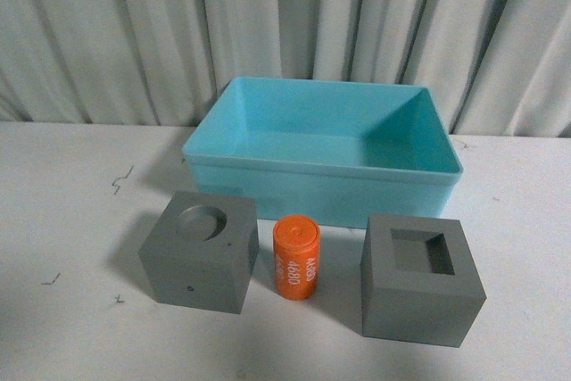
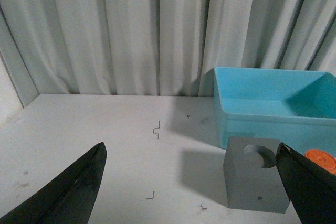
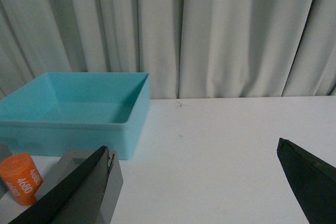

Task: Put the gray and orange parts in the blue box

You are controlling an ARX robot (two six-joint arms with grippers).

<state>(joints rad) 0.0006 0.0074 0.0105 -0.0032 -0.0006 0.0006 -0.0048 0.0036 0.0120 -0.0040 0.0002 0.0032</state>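
The light-blue box (image 1: 268,180) stands empty at the middle back of the white table. In front of it sit a gray cube with a round recess (image 1: 198,252), an orange cylinder with white digits (image 1: 295,258), and a gray cube with a square hole (image 1: 419,281). Neither gripper shows in the front view. My left gripper (image 2: 190,166) is open and empty; the round-recess cube (image 2: 252,179) lies just inside its one finger, the box (image 2: 262,116) beyond. My right gripper (image 3: 194,169) is open and empty; the square-hole cube (image 3: 113,187), cylinder (image 3: 20,178) and box (image 3: 79,135) lie beside it.
A pale curtain (image 1: 285,24) hangs close behind the table. Small dark marks (image 1: 120,180) dot the tabletop left of the box. Bare white table (image 3: 226,145) stretches to the right of the box in the right wrist view.
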